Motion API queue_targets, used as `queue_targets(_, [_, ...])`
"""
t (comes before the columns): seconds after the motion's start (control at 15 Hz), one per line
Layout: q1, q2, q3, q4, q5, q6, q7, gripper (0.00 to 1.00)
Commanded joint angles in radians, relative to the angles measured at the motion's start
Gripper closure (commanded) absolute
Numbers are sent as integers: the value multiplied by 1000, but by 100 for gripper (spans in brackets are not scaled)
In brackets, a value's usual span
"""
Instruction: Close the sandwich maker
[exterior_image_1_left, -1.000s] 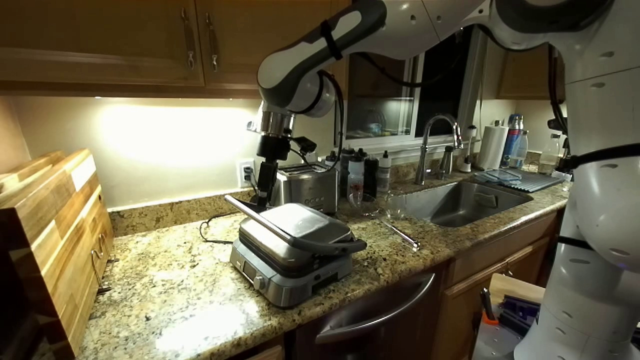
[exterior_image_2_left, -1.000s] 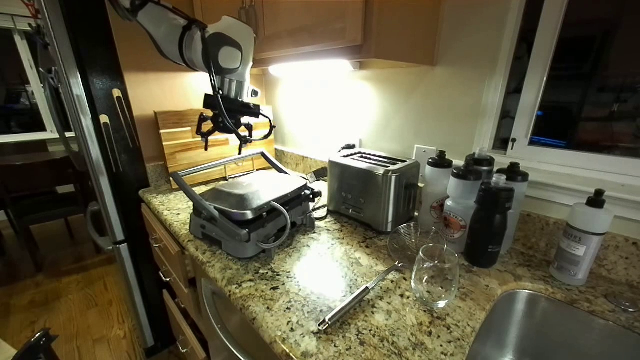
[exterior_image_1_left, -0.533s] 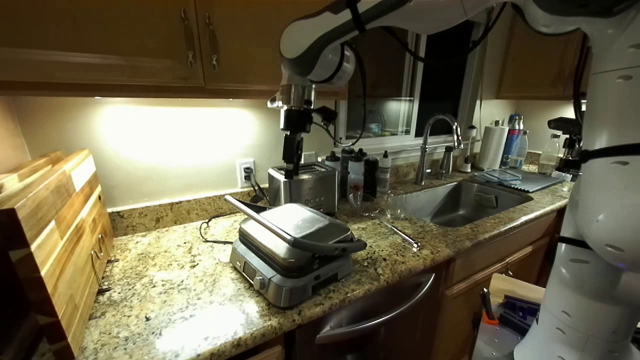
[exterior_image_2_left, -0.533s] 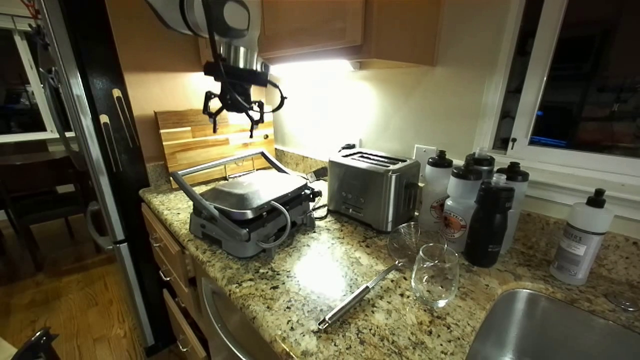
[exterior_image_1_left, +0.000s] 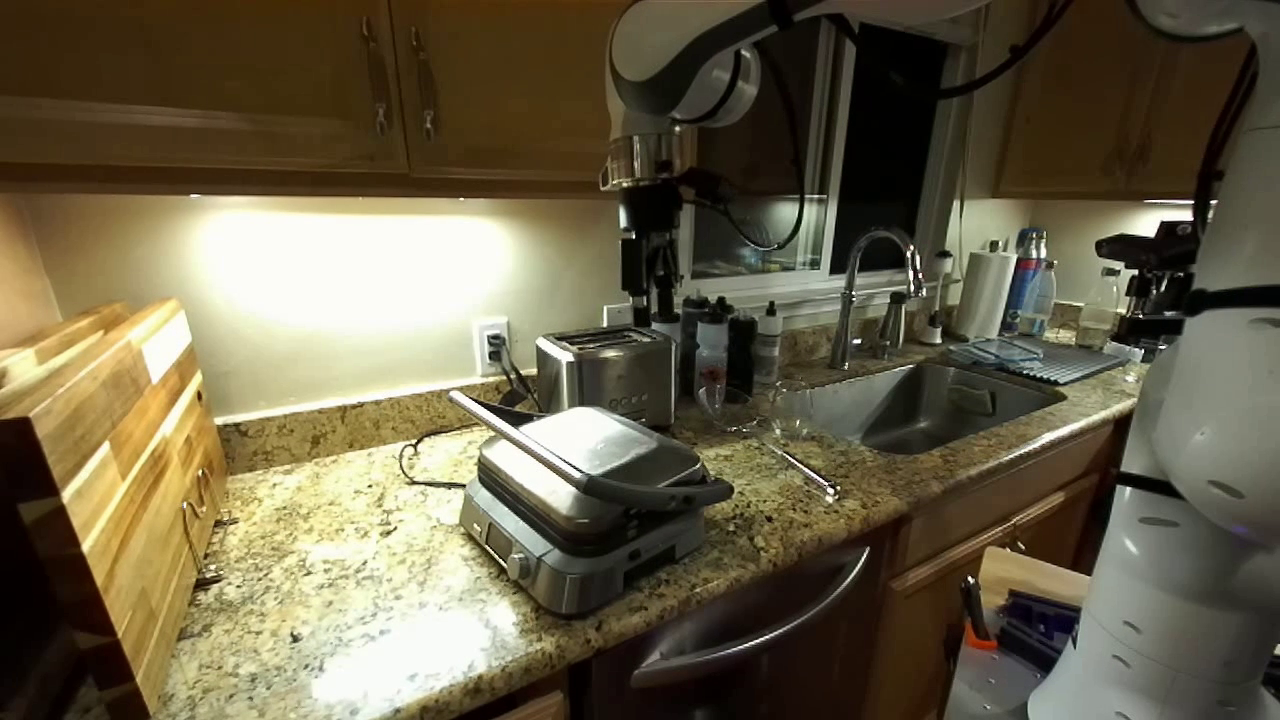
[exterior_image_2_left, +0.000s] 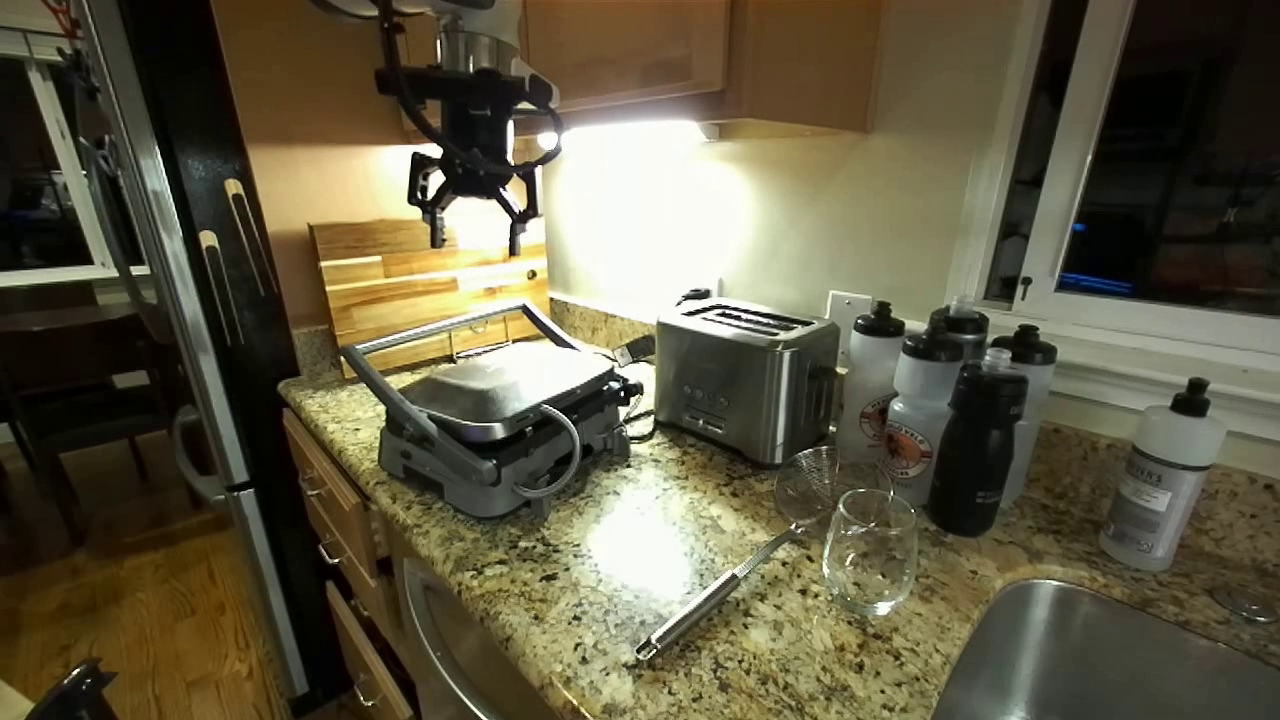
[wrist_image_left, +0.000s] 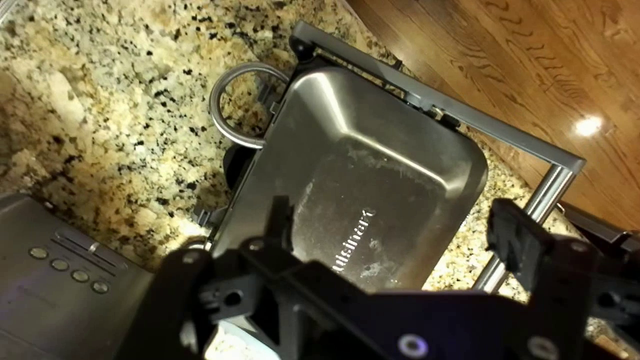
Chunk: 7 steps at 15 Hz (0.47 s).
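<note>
The sandwich maker (exterior_image_1_left: 590, 450) stands on the counter with its lid lying down over its base. It also shows in an exterior view (exterior_image_2_left: 505, 385) and fills the middle of the wrist view (wrist_image_left: 370, 165). Its bar handle (exterior_image_1_left: 520, 440) sticks out past the lid's front edge, raised at an angle. My gripper (exterior_image_1_left: 652, 316) is open and empty, well above the sandwich maker and not touching it. In an exterior view its two fingers (exterior_image_2_left: 476, 246) are spread apart. In the wrist view the fingers (wrist_image_left: 390, 210) frame part of the lid. The cooking plates are hidden under the lid.
A silver toaster (exterior_image_2_left: 745, 380) stands beside the sandwich maker. Several bottles (exterior_image_2_left: 930, 410), a strainer (exterior_image_2_left: 700, 605) and a glass (exterior_image_2_left: 870, 550) are nearer the sink (exterior_image_1_left: 925, 400). A wooden slatted rack (exterior_image_1_left: 120, 470) stands at the counter's far end. Cabinets (exterior_image_1_left: 500, 90) hang above.
My gripper has risen from low behind the handle and moved back toward the sink side, staying open. The sandwich maker, its lid and its handle have not moved.
</note>
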Motion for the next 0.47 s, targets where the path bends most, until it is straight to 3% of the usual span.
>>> queue_targets(0.0, [5, -4, -7, -6, 0, -2, 23, 0])
queue_targets(0.4, [5, -6, -8, -16, 0, -2, 53, 0])
